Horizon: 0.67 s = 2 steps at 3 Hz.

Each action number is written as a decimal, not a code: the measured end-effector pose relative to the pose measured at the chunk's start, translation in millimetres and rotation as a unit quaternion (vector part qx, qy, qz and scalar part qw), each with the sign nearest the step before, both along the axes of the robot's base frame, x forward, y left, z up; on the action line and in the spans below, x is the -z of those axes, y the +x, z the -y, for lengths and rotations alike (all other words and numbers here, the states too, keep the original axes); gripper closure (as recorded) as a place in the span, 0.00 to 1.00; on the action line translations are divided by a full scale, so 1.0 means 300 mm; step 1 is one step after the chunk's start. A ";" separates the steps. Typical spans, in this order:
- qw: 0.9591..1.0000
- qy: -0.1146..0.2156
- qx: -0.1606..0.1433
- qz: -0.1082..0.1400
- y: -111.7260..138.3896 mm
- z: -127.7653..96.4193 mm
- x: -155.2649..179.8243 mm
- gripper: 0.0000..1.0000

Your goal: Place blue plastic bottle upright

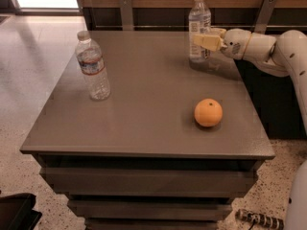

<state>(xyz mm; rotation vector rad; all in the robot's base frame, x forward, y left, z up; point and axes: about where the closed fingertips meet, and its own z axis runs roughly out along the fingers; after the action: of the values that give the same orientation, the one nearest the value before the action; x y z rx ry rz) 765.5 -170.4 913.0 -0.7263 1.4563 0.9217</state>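
Note:
The blue plastic bottle (pixel 198 25), clear with a pale label and a white cap, stands upright at the far right of the grey table (pixel 144 104), its base on or just above the top. My gripper (pixel 207 39) reaches in from the right and is shut on the bottle's lower half, with one finger (pixel 203 41) across its front. The white arm (pixel 268 47) stretches off to the right edge.
A second clear bottle with a blue-and-red label band (pixel 92 66) stands upright at the table's left. An orange (pixel 208 112) lies at the front right. A wooden wall with metal brackets (pixel 125 11) runs behind the table.

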 end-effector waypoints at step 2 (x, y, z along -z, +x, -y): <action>0.999 0.043 0.006 0.003 0.018 0.025 0.028 1.00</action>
<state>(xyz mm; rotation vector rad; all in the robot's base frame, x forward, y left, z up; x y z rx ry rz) 770.9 -178.1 904.5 -0.6554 1.4056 0.9674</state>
